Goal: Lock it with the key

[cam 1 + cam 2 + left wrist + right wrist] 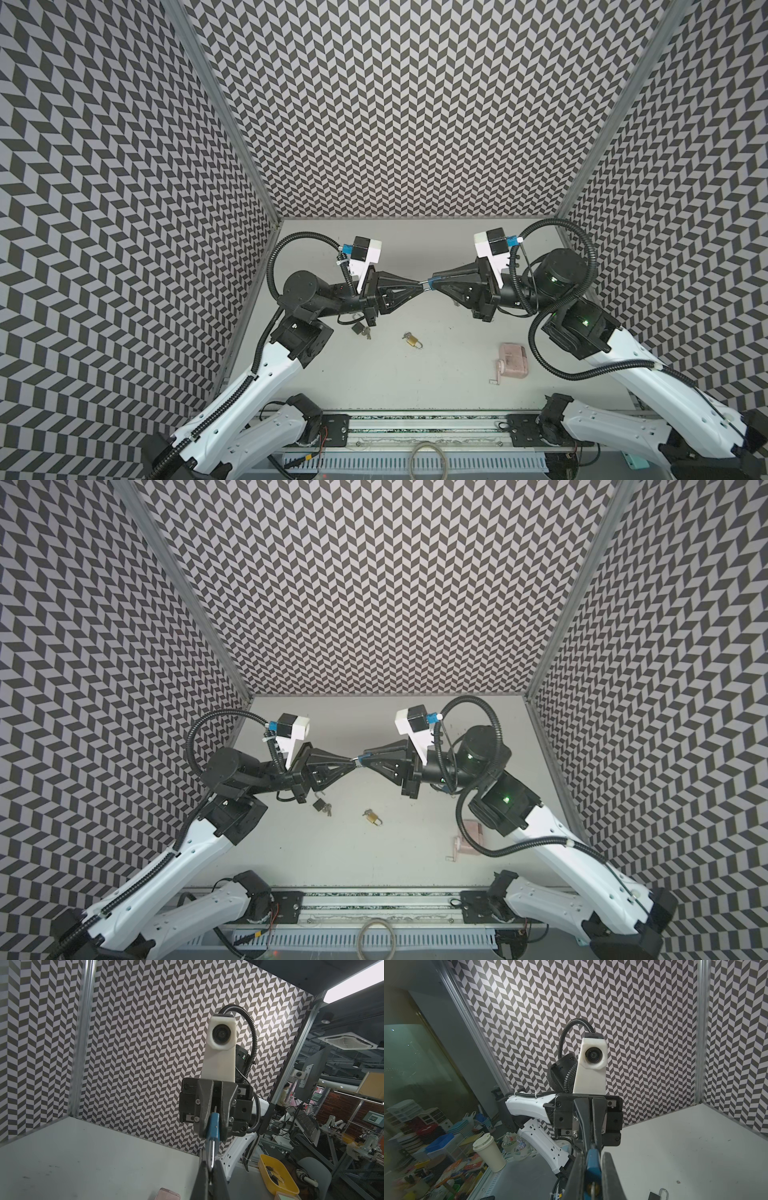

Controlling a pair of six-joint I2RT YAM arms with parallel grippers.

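Tip to tip above the worktop [415,386], the left hand [417,286] and right hand [436,282] both clamp a blue padlock [430,284]. The right grips its blue body and the left its metal shackle, raised beyond the brass padlock [412,340]. A dark padlock [358,328] lies left of the brass padlock, a pink object [510,357] to its right.

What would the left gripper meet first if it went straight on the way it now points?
The blue padlock in the right gripper, dead ahead; the left gripper seems to pinch its silver shackle.
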